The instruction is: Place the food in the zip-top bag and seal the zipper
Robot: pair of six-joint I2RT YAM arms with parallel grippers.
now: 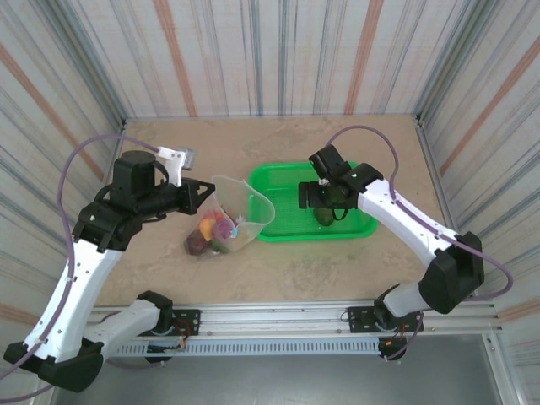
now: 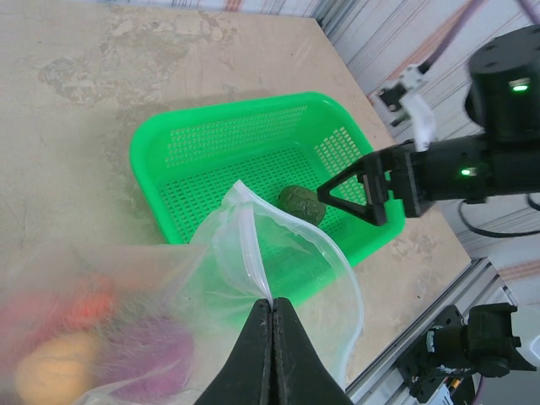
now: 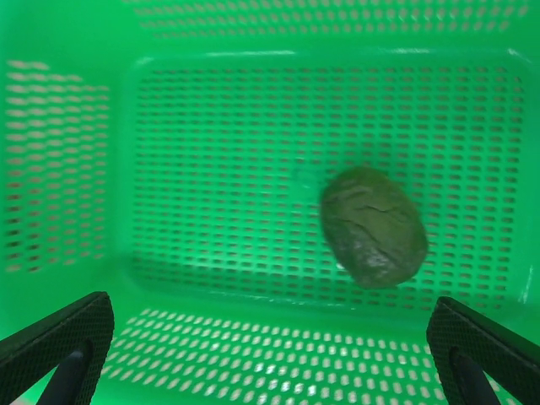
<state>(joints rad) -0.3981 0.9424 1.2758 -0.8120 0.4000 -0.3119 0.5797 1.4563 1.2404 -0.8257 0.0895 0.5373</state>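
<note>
The clear zip-top bag (image 1: 246, 209) lies left of the basket with its mouth held up and wide. My left gripper (image 2: 272, 305) is shut on the bag's mouth edge, on the zipper strip (image 2: 251, 246). Several pieces of food (image 1: 211, 234) sit inside the bag, seen blurred as purple and yellow (image 2: 101, 350). One dark green food piece (image 3: 374, 226) lies on the basket floor (image 1: 324, 216). My right gripper (image 3: 270, 359) hangs open just above it, with nothing between its fingers (image 1: 326, 199).
The green mesh basket (image 1: 283, 229) stands at centre right of the table, its left rim against the bag. The enclosure's striped walls close the back and sides. A metal rail runs along the table's near edge (image 1: 278, 325).
</note>
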